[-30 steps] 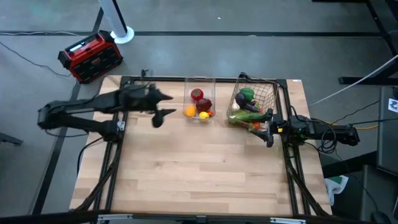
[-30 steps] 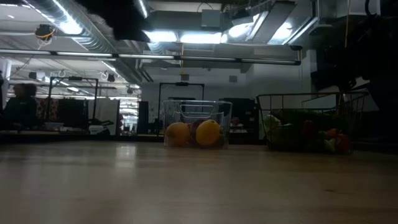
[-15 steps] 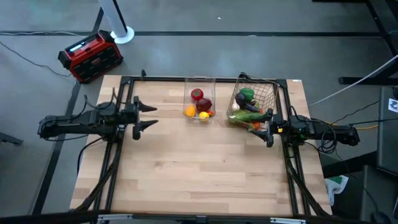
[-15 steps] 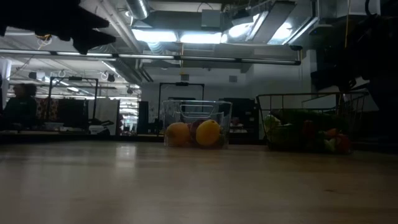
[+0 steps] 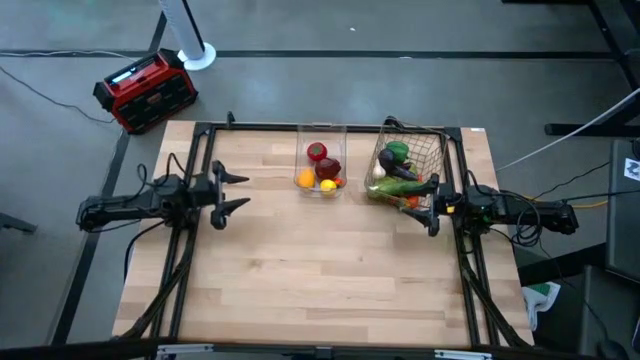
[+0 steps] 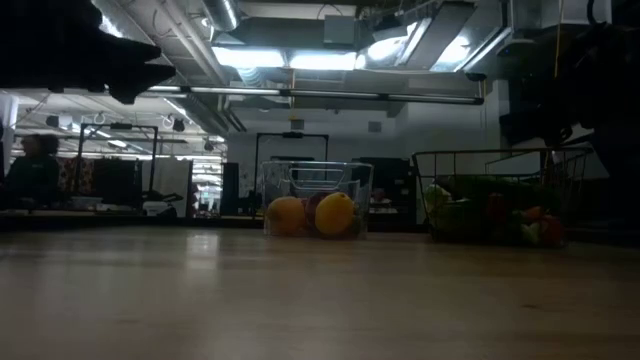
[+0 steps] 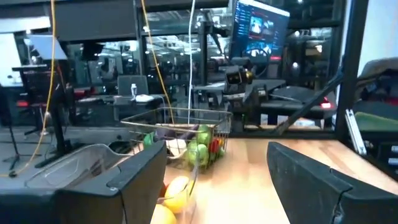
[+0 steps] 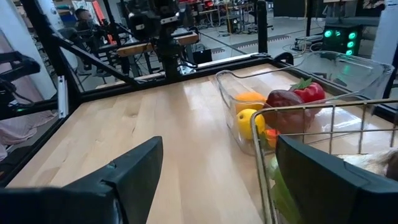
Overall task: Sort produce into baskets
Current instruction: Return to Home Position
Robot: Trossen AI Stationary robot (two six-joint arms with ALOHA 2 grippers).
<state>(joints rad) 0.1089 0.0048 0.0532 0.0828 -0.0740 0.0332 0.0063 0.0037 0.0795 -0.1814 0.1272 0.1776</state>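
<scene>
table (image 5: 320, 285): pale wood planks in a dark metal frame, the near half bare; in the low view it runs flat and shiny toward the two containers
left arm (image 5: 130, 208): lies low across the table's left edge, about level with the right arm
left jaws: spread wide with nothing between them, over the left side of the table, pointing toward its middle, well apart from the clear bin
right arm (image 5: 520, 212): lies across the right edge, facing the left one
right jaws: spread wide and empty, just beside the near corner of the wire basket
clear bin (image 5: 322, 130): at the far edge, near the middle; holds a red apple, a red pepper, an orange (image 5: 305, 180) and a lemon (image 5: 327, 185)
wire basket (image 5: 437, 145): right of the bin, by the far right corner; holds a green pepper (image 5: 397, 153), a purple eggplant (image 5: 400, 172) and a cucumber (image 5: 395, 187); small red and orange bits on its near side are too small to tell
floor (image 5: 400, 90): grey, with cables; a red-black box (image 5: 146, 92) sits off the far left corner, a white pole base (image 5: 197, 55) beyond it
room: strip lights (image 6: 290, 60) and ducts overhead, racks, a person (image 6: 35, 175) at far left; a lit monitor (image 7: 261, 25) shows in the left wrist view
change: a second ago the left arm was raised, reaching close to the bin; it has since dropped and drawn back to the left edge, a little farther than half a second ago; right arm, bin and basket lie as before
</scene>
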